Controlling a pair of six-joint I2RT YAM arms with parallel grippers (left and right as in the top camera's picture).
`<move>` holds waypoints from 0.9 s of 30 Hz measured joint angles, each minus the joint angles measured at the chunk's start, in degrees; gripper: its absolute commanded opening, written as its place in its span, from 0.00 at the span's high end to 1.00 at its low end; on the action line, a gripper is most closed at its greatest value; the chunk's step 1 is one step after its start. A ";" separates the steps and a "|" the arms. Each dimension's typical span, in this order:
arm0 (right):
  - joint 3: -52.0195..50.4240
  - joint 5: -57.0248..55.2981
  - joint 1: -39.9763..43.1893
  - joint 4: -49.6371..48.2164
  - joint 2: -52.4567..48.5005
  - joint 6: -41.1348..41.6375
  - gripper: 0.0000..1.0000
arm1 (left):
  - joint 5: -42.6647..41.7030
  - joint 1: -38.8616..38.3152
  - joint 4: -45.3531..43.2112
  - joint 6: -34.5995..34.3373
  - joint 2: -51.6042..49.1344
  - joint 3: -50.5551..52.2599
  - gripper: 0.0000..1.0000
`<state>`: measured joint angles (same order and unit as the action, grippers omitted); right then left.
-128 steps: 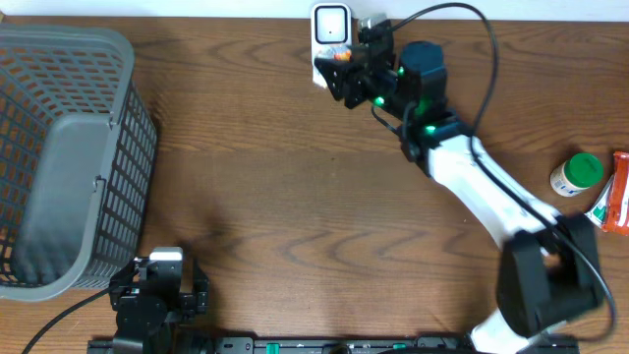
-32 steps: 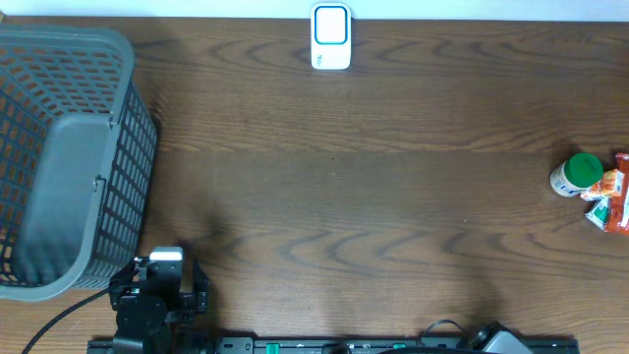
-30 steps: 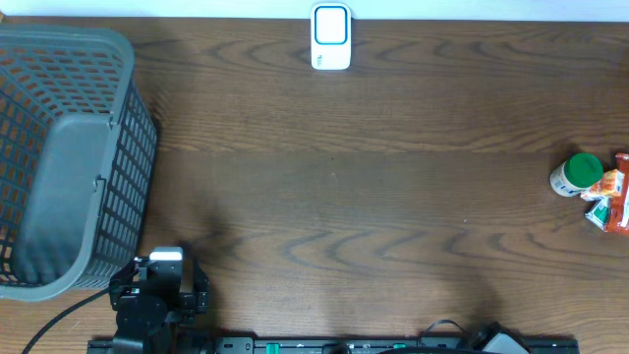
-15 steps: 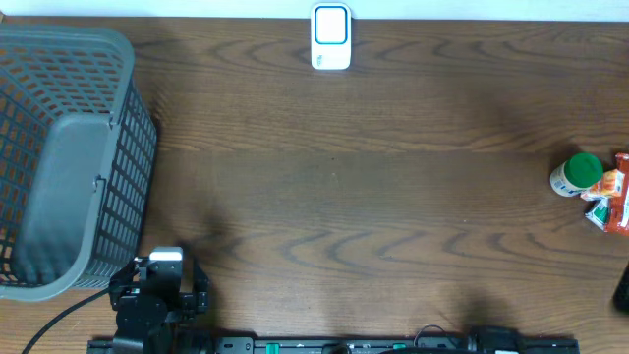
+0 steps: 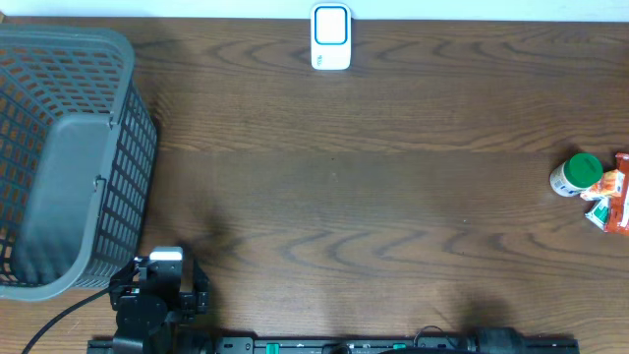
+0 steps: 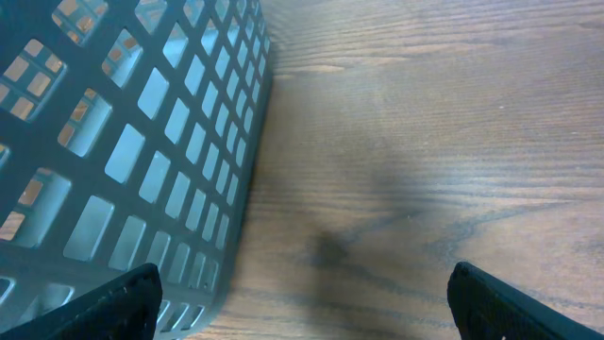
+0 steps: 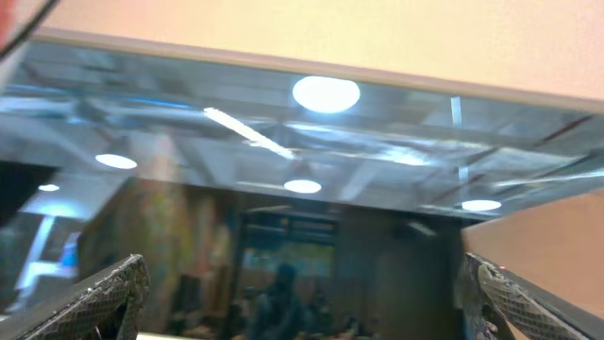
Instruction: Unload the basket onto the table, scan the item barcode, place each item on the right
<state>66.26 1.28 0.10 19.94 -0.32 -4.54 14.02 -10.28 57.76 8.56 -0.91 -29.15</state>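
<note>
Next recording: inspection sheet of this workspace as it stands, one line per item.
Surface: brown wooden table, no spills seen.
Job's things: white scanner at the far edge; green-capped bottle beside a red packet at the right edge.
Clutter: grey mesh basket on the left.
Grippers: left hand open, beside the basket; right hand open, aimed away from the table.
Cables: black cable at the near left.
Surroundings: ceiling lights.
</note>
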 measured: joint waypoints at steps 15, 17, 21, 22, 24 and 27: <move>-23.61 -2.56 5.46 -27.10 -0.02 1.66 0.01 | 0.02 0.00 0.00 -0.02 0.00 0.00 0.05; -27.45 -2.54 5.46 -26.12 -0.04 4.11 0.01 | 0.02 0.00 -0.02 0.00 0.00 0.00 0.05; -35.19 -2.58 5.46 -25.55 -0.07 10.95 0.01 | 0.02 0.00 0.00 0.00 0.00 0.00 0.05; -38.34 -2.95 5.46 -26.60 -0.11 12.41 0.01 | 0.02 0.00 0.00 -0.02 0.00 0.00 0.05; -42.80 -3.74 5.46 -28.09 -0.17 13.97 0.01 | 0.00 0.00 0.00 0.00 0.00 0.00 0.05; -50.49 -5.07 5.46 -33.70 -0.48 16.39 0.01 | 0.02 0.00 -0.02 0.00 0.00 0.00 0.05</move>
<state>15.77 -3.79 5.56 -13.76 -0.80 11.86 14.04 -10.28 57.74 8.56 -0.91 -29.15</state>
